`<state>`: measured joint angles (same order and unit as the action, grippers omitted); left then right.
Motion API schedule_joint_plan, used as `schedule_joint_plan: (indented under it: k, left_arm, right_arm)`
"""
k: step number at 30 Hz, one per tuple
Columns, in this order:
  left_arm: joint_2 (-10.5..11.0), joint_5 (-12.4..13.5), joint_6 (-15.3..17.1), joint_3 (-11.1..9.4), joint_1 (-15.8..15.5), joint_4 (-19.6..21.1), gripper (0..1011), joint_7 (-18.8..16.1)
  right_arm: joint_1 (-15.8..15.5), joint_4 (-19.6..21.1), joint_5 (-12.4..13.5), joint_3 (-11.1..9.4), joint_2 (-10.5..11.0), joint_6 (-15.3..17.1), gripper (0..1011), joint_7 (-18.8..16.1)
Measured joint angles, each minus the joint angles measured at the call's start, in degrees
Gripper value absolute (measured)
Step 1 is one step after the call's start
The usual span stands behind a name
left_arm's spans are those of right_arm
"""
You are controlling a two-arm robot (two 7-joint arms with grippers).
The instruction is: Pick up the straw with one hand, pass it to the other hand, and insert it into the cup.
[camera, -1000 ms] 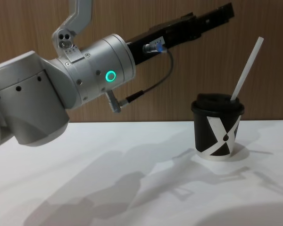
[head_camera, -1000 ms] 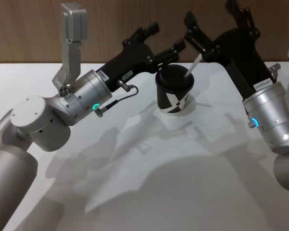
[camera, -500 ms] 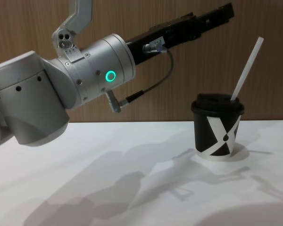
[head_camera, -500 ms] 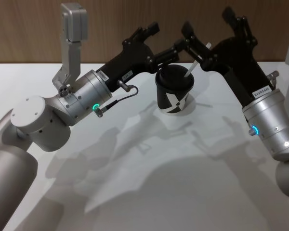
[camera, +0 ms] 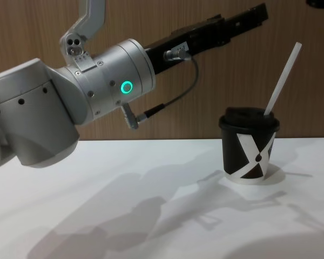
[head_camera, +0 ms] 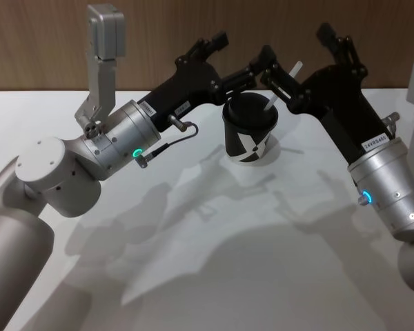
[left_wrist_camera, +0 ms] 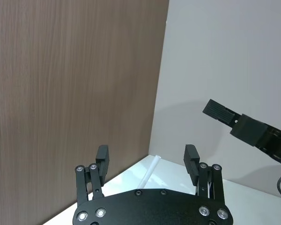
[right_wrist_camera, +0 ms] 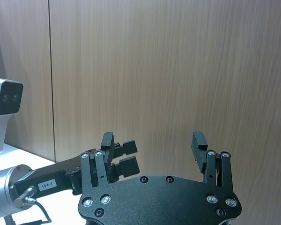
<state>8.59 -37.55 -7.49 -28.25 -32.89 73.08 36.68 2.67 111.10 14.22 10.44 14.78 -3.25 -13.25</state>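
Black jaws stand apart on both grippers — the left gripper above the small black lidded paper cup, the right gripper just right of it, seemingly touching nothing. A thin white straw leans from the lid.

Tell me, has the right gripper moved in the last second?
Yes. In the head view the right gripper, open, has moved down a little.
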Motion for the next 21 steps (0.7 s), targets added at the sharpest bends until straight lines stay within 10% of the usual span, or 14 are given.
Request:
schedule_joint_plan:
  k: [21]
  left_arm:
    - [0.00, 0.00, 0.00, 0.00, 0.00, -0.01, 1003, 0.00]
  right_arm:
    - [-0.98, 0.75, -0.44, -0.07, 0.19, 0.71, 1001, 0.25]
